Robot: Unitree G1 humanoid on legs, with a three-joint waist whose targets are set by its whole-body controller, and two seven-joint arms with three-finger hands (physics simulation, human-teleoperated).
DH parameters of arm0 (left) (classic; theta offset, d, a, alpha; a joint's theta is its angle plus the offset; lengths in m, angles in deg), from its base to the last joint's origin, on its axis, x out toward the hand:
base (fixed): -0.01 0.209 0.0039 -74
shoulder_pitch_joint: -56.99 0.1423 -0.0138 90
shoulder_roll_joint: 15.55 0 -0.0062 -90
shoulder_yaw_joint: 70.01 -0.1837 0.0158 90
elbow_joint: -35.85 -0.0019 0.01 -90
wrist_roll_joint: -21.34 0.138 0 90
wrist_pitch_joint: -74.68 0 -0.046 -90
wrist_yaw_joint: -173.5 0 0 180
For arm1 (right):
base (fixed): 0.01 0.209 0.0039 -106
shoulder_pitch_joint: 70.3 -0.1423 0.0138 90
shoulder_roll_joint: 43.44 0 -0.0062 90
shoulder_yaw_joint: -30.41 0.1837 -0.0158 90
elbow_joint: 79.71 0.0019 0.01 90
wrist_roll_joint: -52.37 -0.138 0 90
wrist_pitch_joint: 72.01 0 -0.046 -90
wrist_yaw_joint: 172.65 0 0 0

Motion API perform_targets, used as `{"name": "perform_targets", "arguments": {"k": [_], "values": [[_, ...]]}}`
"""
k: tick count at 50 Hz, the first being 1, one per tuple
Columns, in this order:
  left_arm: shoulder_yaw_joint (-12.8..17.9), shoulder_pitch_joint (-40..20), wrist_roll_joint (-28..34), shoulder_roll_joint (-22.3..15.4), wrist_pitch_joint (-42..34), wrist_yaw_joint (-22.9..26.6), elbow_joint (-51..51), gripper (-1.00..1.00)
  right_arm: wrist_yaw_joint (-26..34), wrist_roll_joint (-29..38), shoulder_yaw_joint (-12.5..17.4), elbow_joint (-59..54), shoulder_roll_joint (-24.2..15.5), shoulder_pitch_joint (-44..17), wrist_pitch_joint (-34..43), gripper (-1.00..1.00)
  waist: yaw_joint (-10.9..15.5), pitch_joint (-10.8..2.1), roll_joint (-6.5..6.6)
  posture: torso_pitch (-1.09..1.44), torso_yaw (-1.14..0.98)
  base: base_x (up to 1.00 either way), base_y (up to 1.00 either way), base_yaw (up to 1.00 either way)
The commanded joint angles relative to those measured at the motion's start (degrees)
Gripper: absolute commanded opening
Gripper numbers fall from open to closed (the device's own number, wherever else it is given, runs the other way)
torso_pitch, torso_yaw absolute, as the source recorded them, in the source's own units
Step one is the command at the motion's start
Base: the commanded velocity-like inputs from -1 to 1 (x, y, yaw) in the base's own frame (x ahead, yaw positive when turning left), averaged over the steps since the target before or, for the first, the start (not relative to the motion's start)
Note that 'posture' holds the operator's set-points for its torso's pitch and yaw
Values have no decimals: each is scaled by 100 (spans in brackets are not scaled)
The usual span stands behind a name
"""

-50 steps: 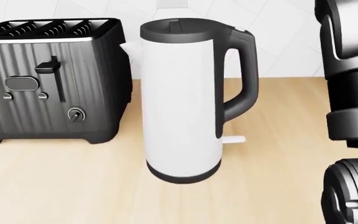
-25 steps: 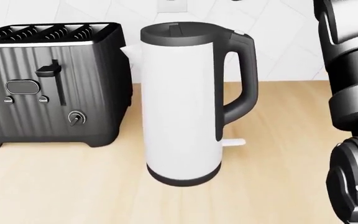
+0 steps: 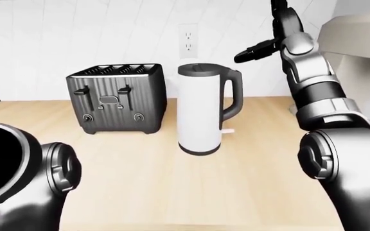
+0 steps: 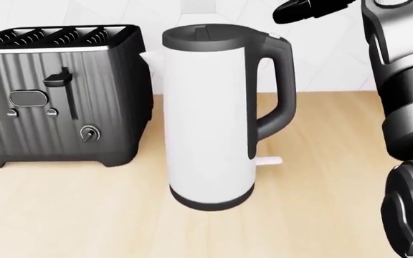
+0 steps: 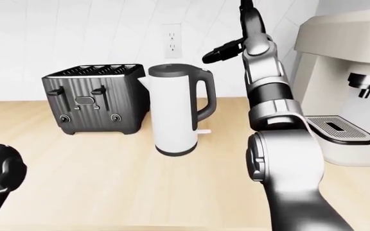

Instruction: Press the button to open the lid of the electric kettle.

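One dark fingertip of the right hand (image 4: 303, 11) has just entered the head view's top, above and right of the kettle (image 4: 210, 113) standing on the desk (image 3: 140, 168) beside the toaster (image 3: 118, 98). Lid (image 4: 203, 35) closed (finger pose: cannot tell); pressing looks imminent.

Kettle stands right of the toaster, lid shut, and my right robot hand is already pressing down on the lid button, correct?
Not pressing. In the left-eye view the right robot hand hangs above and right of the kettle, clear of its shut lid. The toaster is left of it.
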Motion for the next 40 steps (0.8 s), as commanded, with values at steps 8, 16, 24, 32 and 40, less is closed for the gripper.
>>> {"name": "perform_targets", "arguments": {"k": [8, 16, 24, 32, 40], "values": [[17, -97, 71, -12, 59, 34, -61, 100, -127, 62, -4, -21, 0, -323, -246, 100, 4, -36, -9, -57, 0, 0, 0, 0], [15, -99, 97, 7, 43, 57, -45, 100, -162, 100, -4, -174, 21, -441, -270, 100, 12, -39, -7, -57, 0, 0, 0, 0], [2, -101, 135, 32, 28, 76, -35, 100, -216, 108, 21, -252, 5, -502, -260, 100, 19, -47, -19, -57, 0, 0, 0, 0], [14, -109, 163, 43, 19, 104, -43, 100, -305, 159, 18, -438, 22, -542, -309, 100, 19, -47, -15, -57, 0, 0, 0, 0], [-17, -102, 217, 82, 19, 123, -40, 100, -384, 203, 32, -566, 50, -643, -299, 100, 18, -47, -15, -57, 0, 0, 0, 0]]}}
